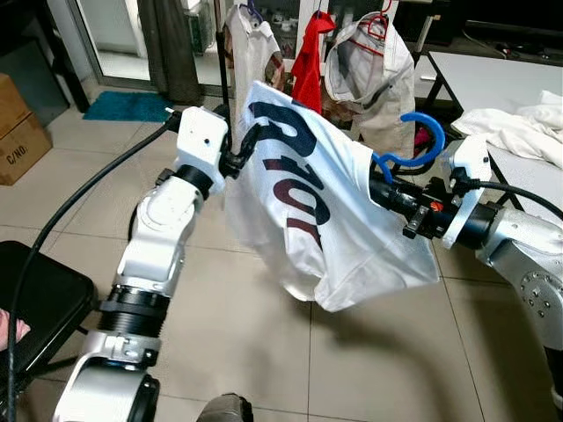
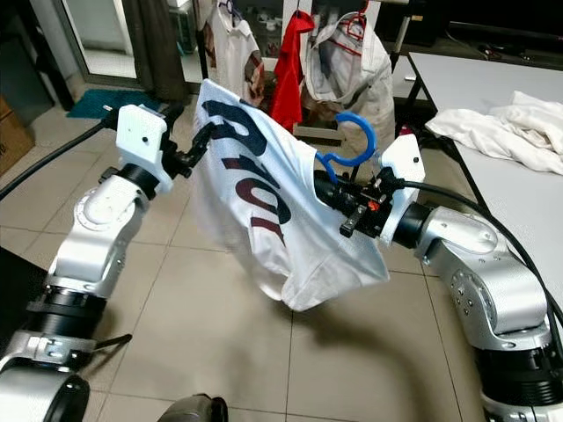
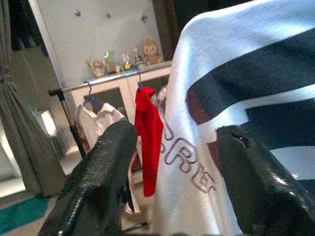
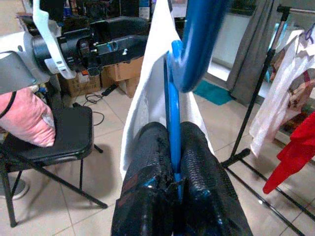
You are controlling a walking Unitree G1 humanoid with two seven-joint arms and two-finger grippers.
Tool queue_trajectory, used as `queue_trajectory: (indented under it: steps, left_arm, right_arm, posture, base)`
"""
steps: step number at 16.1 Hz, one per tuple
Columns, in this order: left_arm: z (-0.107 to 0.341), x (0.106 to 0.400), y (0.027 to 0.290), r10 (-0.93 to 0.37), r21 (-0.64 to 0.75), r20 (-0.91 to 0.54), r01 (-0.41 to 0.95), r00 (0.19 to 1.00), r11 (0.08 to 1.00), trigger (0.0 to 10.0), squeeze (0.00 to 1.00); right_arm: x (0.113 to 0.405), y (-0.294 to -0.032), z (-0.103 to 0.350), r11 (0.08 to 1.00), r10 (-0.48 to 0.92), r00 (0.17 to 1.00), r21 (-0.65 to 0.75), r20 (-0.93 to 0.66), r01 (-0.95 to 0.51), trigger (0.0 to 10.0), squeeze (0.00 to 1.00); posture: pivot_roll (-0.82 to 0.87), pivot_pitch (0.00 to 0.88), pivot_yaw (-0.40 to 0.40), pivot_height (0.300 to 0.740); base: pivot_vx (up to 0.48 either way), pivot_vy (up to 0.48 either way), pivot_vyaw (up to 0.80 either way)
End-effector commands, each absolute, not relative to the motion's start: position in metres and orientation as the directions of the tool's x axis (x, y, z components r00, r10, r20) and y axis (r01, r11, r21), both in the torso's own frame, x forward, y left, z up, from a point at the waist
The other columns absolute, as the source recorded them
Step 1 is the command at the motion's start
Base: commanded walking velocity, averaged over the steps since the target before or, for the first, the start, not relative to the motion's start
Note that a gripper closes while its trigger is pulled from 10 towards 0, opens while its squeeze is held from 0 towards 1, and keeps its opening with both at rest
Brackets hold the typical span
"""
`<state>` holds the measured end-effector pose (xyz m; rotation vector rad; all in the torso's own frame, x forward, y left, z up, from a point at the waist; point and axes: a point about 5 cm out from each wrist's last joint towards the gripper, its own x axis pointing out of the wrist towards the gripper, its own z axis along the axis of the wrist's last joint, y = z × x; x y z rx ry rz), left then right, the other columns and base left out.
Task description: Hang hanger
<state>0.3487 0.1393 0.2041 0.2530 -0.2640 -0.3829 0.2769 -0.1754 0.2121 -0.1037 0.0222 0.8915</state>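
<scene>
A white cotton T-shirt (image 1: 299,202) with large dark navy and maroon lettering hangs in the air between the two arms on a blue plastic hanger (image 1: 412,149). The print runs slantwise down the cloth; in the left wrist view part of it reads like "RE", the rest folded out of sight. The right pincer (image 4: 173,147) is clamped tight on the hanger's blue stem, just under the hook, which curves free above the shirt's collar. The left pincer (image 1: 239,156) sits at the shirt's far shoulder; its two black fingers (image 3: 98,172) stand apart with the cloth just beside them, and I cannot tell whether they touch it.

Behind the shirt stands a black metal clothes rail (image 3: 69,88) carrying a red garment (image 1: 310,61) and pale shirts (image 1: 374,75). A brown cardboard box (image 1: 19,132) marked "C/NO." sits on the tiled floor (image 1: 264,352) at the left, near a black folding chair (image 1: 40,299). On the right, a white worktop (image 1: 493,75) holds crumpled white laundry (image 1: 519,127).
</scene>
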Motion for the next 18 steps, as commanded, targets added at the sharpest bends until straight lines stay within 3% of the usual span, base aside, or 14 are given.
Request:
queue_trajectory:
  steps: [1, 2, 8, 18]
  left_arm:
    - [0.208, 0.351, 0.138, -0.413, 0.287, 0.203, 0.349, 0.888, 0.892, 1.9, 0.00]
    - [0.208, 0.351, 0.138, -0.427, 0.282, 0.202, 0.365, 0.882, 0.887, 0.0, 0.00]
    - [0.197, 0.346, 0.133, -0.472, 0.276, 0.176, 0.417, 0.864, 0.866, 0.0, 0.00]
    - [0.194, 0.358, 0.145, -0.430, 0.284, 0.119, 0.385, 0.895, 0.878, 0.0, 0.00]
  right_arm:
    - [0.274, -0.176, 0.218, 0.611, 0.784, 0.618, -0.106, -0.055, -0.784, 10.0, 0.00]
    - [0.273, -0.176, 0.218, 0.610, 0.784, 0.618, -0.107, -0.058, -0.785, 10.0, 0.00]
    - [0.273, -0.174, 0.219, 0.594, 0.796, 0.602, -0.108, -0.065, -0.797, 10.0, 0.00]
    - [0.269, -0.174, 0.220, 0.576, 0.809, 0.584, -0.108, -0.064, -0.810, 10.0, 0.00]
  posture:
    - [0.03, 0.000, 0.013, 0.740]
    - [0.03, 0.000, 0.009, 0.740]
    - [0.03, 0.000, -0.003, 0.740]
    - [0.02, 0.000, 0.003, 0.740]
  base:
    - [0.000, 0.000, 0.00]
    - [0.000, 0.000, 0.00]
    - [0.000, 0.000, 0.00]
    - [0.000, 0.000, 0.00]
